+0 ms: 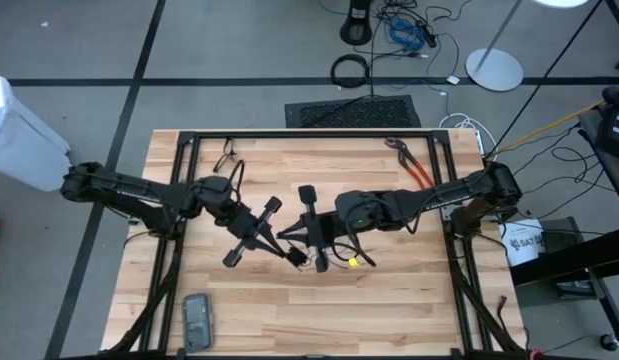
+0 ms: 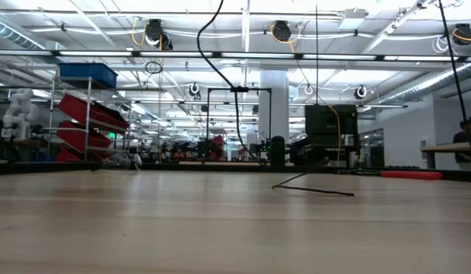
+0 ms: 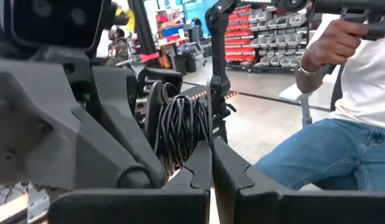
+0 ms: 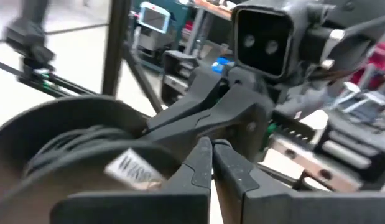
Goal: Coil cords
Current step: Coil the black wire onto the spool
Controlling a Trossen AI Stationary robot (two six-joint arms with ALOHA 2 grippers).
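Both arms meet mid-table in the high view. Left gripper and right gripper sit tip to tip over the cord, a dark bundle just left of table centre. Both pincers are closed. Left wrist view: left fingers pressed together at the base of the cord, wound in many black loops. Right wrist view: right fingers closed tip to tip, with wound strands and a pale tag of the cord just beside them; can't tell if either pincer actually pinches a strand.

Around:
- red-handled pliers at the far right of the table, beside the right arm.
- grey flat device near the front left edge, well apart from the grippers.
- small yellow piece just right of the bundle, can't identify it.
- thin dark wire loop at the far left of the table.

Surface: light wood plank table inside a black frame. Grey floor beyond, black cable ring and black mat past the far edge.

Left wrist view: seated person in jeans, their hand on a dark handle. Shelves with red bins behind.

Low view shows neither gripper, just a thin dark line lying on the table top.
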